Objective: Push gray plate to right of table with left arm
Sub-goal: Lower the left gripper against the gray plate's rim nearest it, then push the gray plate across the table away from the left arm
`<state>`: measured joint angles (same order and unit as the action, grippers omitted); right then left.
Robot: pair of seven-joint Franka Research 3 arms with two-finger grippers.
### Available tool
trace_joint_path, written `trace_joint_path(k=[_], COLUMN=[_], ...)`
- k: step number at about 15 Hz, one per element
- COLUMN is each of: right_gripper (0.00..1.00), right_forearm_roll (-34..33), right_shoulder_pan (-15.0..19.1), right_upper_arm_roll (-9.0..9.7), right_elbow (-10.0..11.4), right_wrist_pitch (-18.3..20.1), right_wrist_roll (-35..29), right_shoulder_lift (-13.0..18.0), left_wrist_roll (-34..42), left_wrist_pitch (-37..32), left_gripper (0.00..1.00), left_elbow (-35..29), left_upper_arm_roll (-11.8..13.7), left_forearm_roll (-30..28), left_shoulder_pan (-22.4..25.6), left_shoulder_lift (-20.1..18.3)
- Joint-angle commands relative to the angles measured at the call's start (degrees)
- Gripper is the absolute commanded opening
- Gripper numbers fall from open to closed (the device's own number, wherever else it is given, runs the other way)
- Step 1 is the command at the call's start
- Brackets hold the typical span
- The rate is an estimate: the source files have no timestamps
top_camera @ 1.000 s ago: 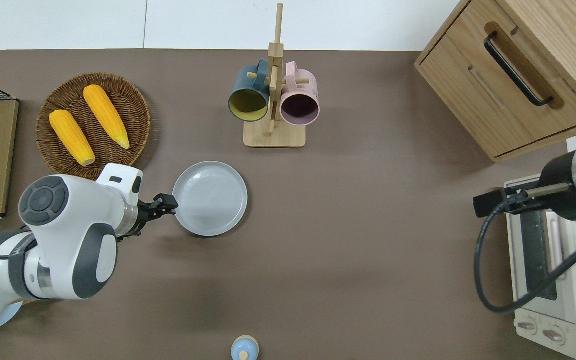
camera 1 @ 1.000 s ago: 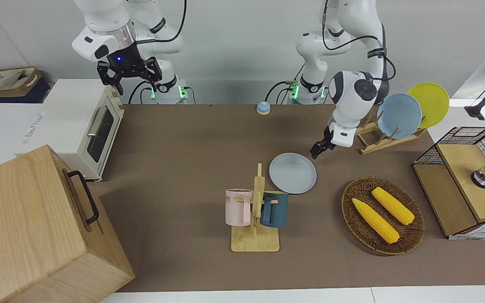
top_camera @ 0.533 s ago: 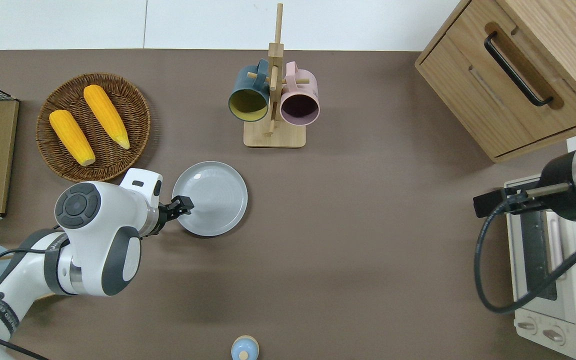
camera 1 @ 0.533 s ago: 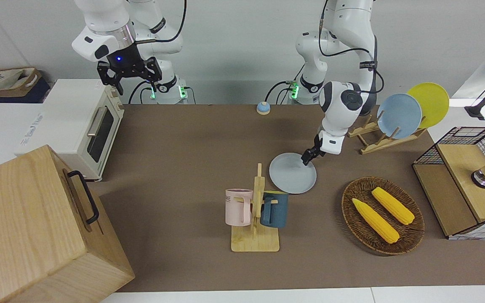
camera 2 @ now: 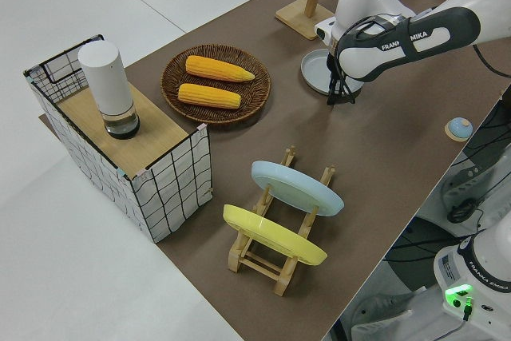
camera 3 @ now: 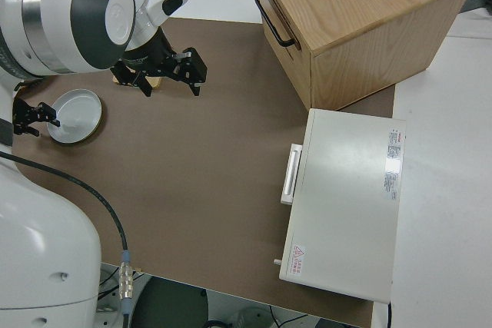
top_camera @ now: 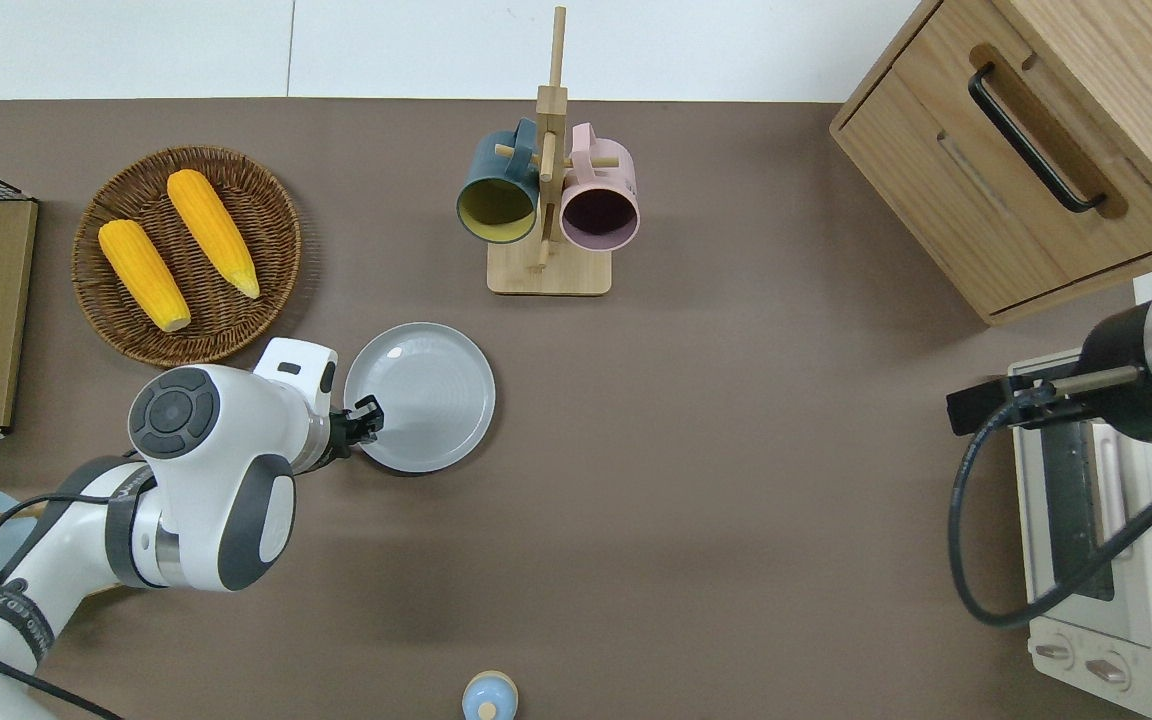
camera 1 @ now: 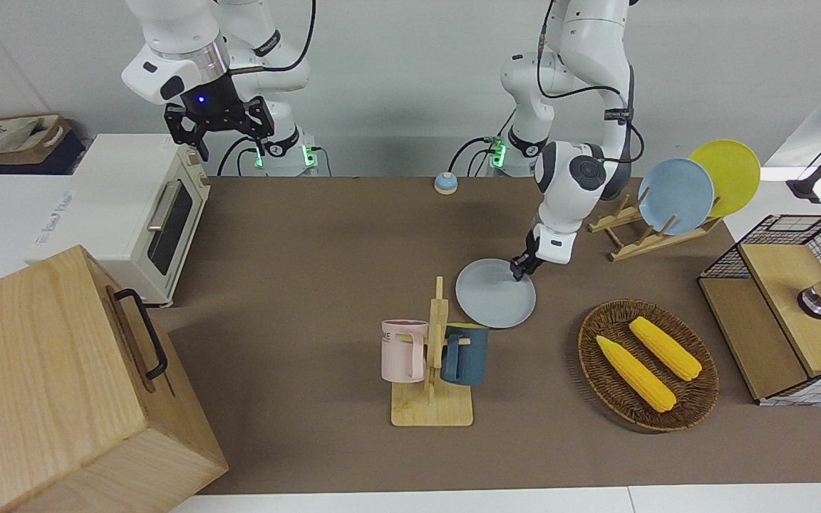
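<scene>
The gray plate lies flat on the brown table, nearer to the robots than the mug rack; it also shows in the left side view and the right side view. My left gripper is low at the plate's rim, on the edge toward the left arm's end. Its fingers are half open and closing on the rim, not yet clearly holding it. My right gripper is open, and the right arm is parked.
A wooden rack with a blue and a pink mug stands farther from the robots than the plate. A wicker basket with two corn cobs, a plate rack, a wire-framed box, a bell, a wooden cabinet and a toaster oven stand around.
My left arm swung toward the plate and lowered; its gripper went from beside the plate to the rim. The plate has not visibly moved. The right arm is still.
</scene>
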<state>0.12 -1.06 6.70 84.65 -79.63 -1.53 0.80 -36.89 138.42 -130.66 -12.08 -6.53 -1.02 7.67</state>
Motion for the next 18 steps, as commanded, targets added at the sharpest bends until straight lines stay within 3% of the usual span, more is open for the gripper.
trace_joint_path(k=[1, 7, 18], right_gripper=[0.983, 0.983, 0.983], right_forearm_roll=[0.23, 0.23, 0.23], right_shoulder_pan=[1.15, 1.15, 1.15], right_upper_arm_roll=[0.77, 0.77, 0.77], right_elbow=[-0.45, -0.45, -0.45], right_wrist_pitch=[0.88, 0.88, 0.88], right_wrist_roll=[-0.14, -0.14, -0.14], right_shoulder_lift=[0.17, 0.17, 0.17], left_wrist_roll=[-0.64, -0.82, -9.42], left_wrist_pitch=[1.24, 1.24, 1.33], left_gripper=[0.0, 0.0, 0.0], left_elbow=[-0.82, -0.73, -0.29], left_upper_arm_roll=[0.66, 0.57, 0.57], left_forearm_roll=[0.11, 0.47, 0.47], left_shoulder_pan=[-0.73, -1.17, -8.37], left_shoulder_lift=[-0.11, 0.42, 0.86])
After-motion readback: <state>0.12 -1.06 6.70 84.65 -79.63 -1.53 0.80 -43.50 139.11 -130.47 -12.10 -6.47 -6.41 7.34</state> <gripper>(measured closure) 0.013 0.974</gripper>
